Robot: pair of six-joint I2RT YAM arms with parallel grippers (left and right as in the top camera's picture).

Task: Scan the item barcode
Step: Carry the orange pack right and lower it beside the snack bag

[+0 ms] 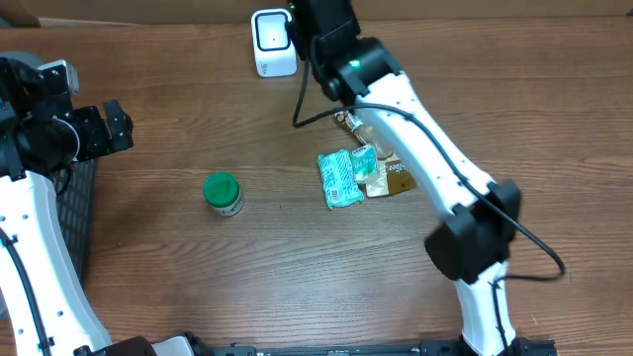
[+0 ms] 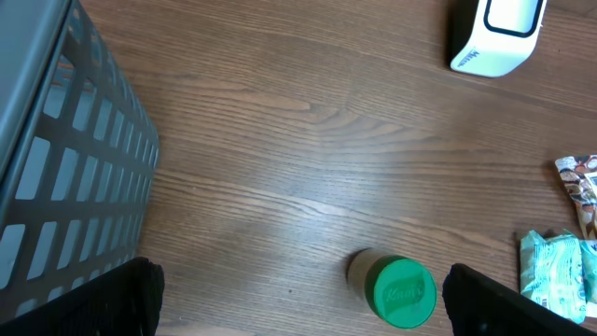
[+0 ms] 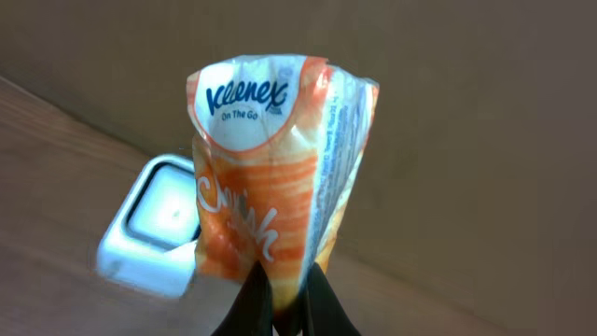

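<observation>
In the right wrist view, the two dark fingers of the right gripper [image 3: 284, 291] are pressed together and pinch the bottom edge of the tissue pack [image 3: 270, 159]. It is a soft pouch of glossy film, orange with white strokes and a white label, and it stands upright and a little crumpled. Behind it, at about 8 o'clock, is the scanner [image 3: 154, 224], a white rounded box of hard plastic with a dark-framed window. Seen from overhead on the brown wood-grain table [image 1: 198, 287], crinkled teal packets [image 1: 341, 178] lie near the centre and a round jar with a green lid [image 1: 223, 193] at their 9 o'clock. The left gripper [image 2: 308, 303] is spread wide and holds nothing, beside a grey grid basket [image 2: 65, 187].
</observation>
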